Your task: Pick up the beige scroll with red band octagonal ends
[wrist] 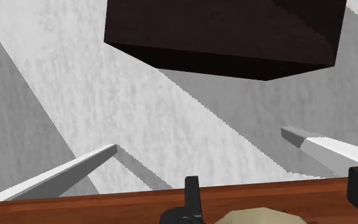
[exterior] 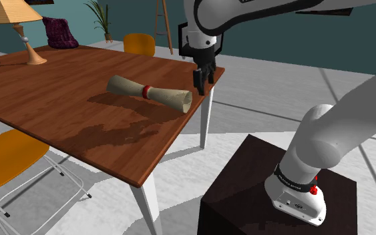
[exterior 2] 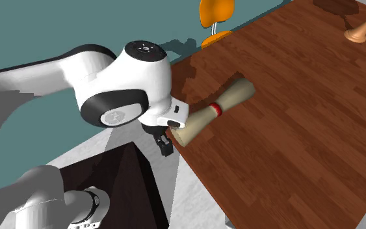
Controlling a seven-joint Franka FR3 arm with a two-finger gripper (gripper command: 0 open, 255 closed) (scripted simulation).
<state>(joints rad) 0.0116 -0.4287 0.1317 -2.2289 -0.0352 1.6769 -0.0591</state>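
Note:
The beige scroll (exterior: 159,94) with a red band (exterior: 145,92) around its middle lies flat on the brown wooden table (exterior: 59,87), one end close to the table's edge. My black gripper (exterior: 202,79) hangs just past that edge, to the shoulder view's right of the scroll's end and not touching it. In the second exterior view the gripper (exterior 2: 166,144) sits beside the scroll (exterior 2: 230,99) and just left of the table's rim. In the wrist view the fingers (wrist: 192,191) stand apart around nothing, and the scroll's end (wrist: 266,216) peeks in beside them. The gripper (wrist: 276,179) is open.
The dark box stand (exterior: 246,187) is on the floor near the table's corner. A lamp (exterior: 19,20) stands at the table's far end. One orange chair (exterior: 6,160) is at the near side and another (exterior: 139,43) behind the table. White table legs (exterior: 206,120) reach down.

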